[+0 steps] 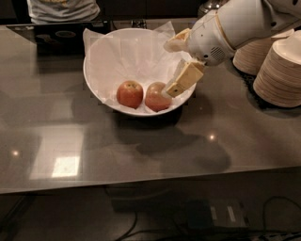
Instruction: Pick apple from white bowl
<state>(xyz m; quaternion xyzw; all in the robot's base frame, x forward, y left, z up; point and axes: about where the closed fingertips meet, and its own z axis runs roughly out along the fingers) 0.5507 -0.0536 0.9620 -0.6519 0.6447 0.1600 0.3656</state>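
The white bowl (101, 52), lined with crinkled white paper, stands at the back middle of the grey table. Two apples lie in its bottom. The apple (155, 97), paler pinkish-red, is the right one. A deeper red-orange apple (130, 93) lies just left of it. My gripper (169, 68) is over the bowl's right rim, open and empty. Its lower beige finger (184, 79) slants down to the apple's right side, with its tip at or very near the fruit. The upper finger (176, 43) is higher, above the rim.
Stacks of beige paper plates (281, 70) stand at the right, close behind my arm. A person in a light shirt (63, 8) is at the table's far edge, with a dark object (59, 34) on the table before them. Cables lie on the floor below the front edge.
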